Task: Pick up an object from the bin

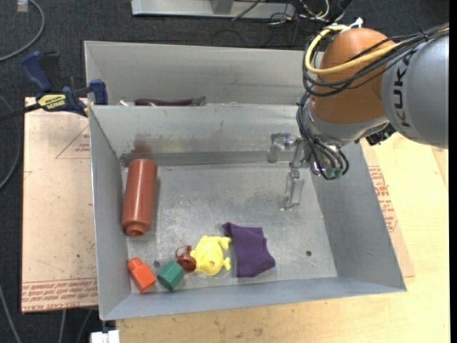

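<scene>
From where I stand, the hand (pixel 289 204) hangs low over bare grey floor in the right-middle of the bin (pixel 343 213), with nothing under it. Seen from this side, I cannot tell whether it is set wide or narrow, and I see nothing held in it.

The things to pick lie along the front wall. A crumpled purple cloth (pixel 248 249) is nearest the hand, with a yellow toy (pixel 211 256) touching its left edge. Further left are a small dark red piece (pixel 187 261), a green block (pixel 170 275) and an orange block (pixel 141 274). A red-brown cylinder (pixel 138 195) lies by itself along the left wall.

To my eye, the cloth is the easy target. The hand should move toward the front and a little left, then centre over the highest fold. It wants to be spread wide before it drops, and it should come straight down. It should stay off the yellow toy, so the grip closes on one thing only. The sloping front wall is near, so the approach needs to stay clear of it.
</scene>
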Controlling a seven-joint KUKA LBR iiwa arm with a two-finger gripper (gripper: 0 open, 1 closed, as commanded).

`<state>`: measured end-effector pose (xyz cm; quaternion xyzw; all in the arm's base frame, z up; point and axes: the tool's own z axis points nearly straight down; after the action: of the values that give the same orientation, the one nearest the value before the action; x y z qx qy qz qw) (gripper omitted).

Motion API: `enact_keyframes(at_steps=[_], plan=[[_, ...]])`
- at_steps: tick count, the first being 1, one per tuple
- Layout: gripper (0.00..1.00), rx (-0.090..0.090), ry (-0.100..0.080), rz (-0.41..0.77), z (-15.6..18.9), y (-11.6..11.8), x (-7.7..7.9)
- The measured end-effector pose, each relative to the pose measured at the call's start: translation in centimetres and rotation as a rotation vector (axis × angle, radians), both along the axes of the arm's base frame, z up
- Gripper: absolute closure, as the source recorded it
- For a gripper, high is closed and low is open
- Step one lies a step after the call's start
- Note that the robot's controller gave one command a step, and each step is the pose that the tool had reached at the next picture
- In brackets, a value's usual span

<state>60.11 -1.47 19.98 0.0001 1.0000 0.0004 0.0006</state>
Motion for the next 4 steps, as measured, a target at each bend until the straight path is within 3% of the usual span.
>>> enact_keyframes(at_steps=[1,2,3,4], plan=[[0.00,-0.001,-0.007,0.052,-3.1,0.7,-1.2],[0.00,0.000,-0.004,0.236,-9.3,3.5,-3.0],[1.00,-0.002,-0.011,0.667,-12.4,6.2,-2.1],[1.00,-0.002,-0.011,0.667,-12.4,6.2,-2.1]])
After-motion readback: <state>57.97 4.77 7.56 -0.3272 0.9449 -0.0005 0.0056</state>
